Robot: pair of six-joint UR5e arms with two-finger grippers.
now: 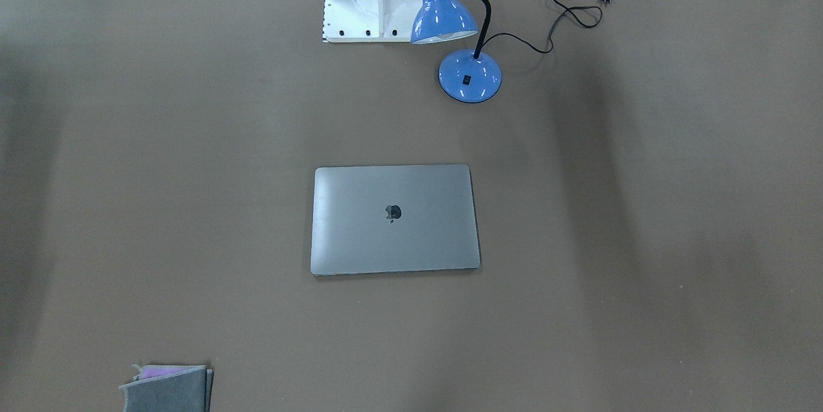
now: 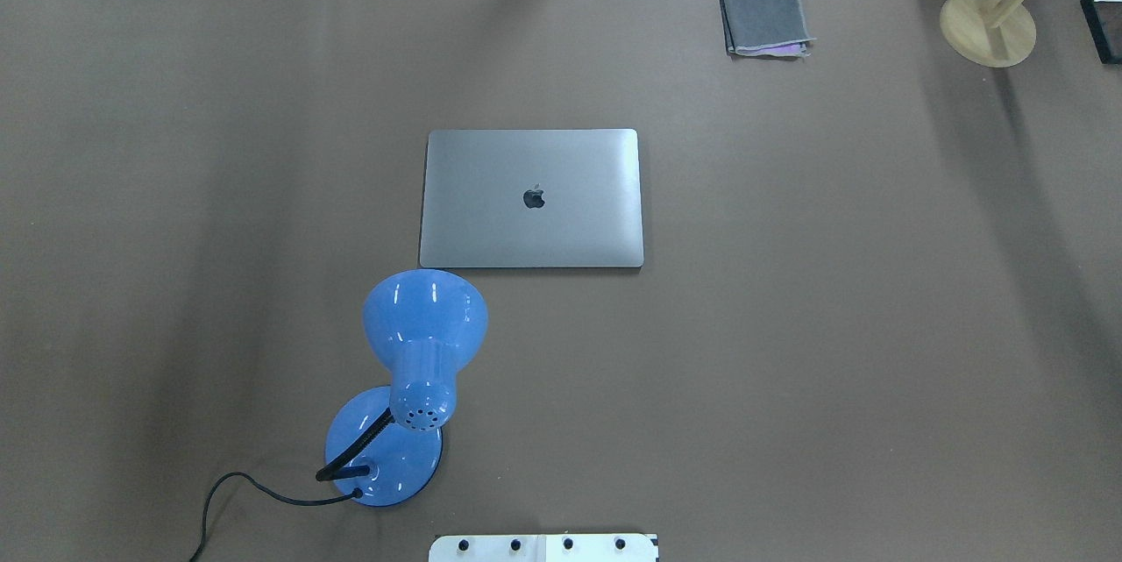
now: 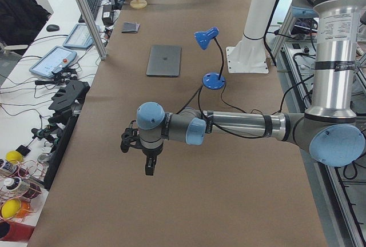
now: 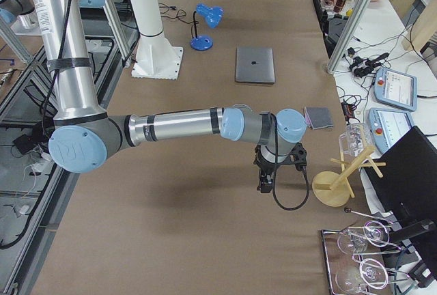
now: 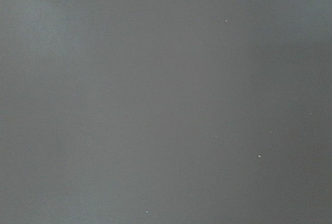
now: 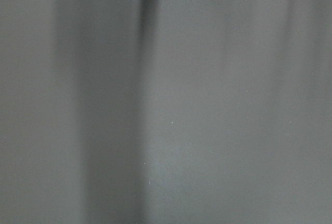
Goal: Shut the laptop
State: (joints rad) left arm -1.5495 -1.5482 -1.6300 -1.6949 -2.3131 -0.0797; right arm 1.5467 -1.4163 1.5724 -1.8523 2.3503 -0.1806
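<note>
The brown counter (image 2: pixel 789 369) is the biggest thing here. The two arms hang over its far ends, both well away from the lamp (image 2: pixel 412 369). The left arm (image 3: pixel 240 126) has its pincer (image 3: pixel 140 150) pointing down over bare counter. The right arm (image 4: pixel 177 125) does the same with its pincer (image 4: pixel 270 179). I cannot tell if either pincer is open or closed, and neither seems to hold anything.

The laptop (image 2: pixel 531 198) lies flat just past the lamp's shade, on the side away from the robot. Its lid is down and its apple mark faces up, so I think the job is done.

It looks stiff, smooth and a bit heavy. The metal could slip in a pincer, and the screen inside could crack. I would only press softly on top of the lid, never squeeze it.

The blue lamp leans its shade close to the laptop's near corner. An arm coming in low from that side could bump it. Its black cord (image 2: pixel 237 492) trails off from the lamp's base, on the side away from the laptop.

A wooden stand (image 2: pixel 988 25) and a small grey pouch (image 2: pixel 765 21) sit far from the lamp, past the laptop. Nothing lies on the lid.
</note>
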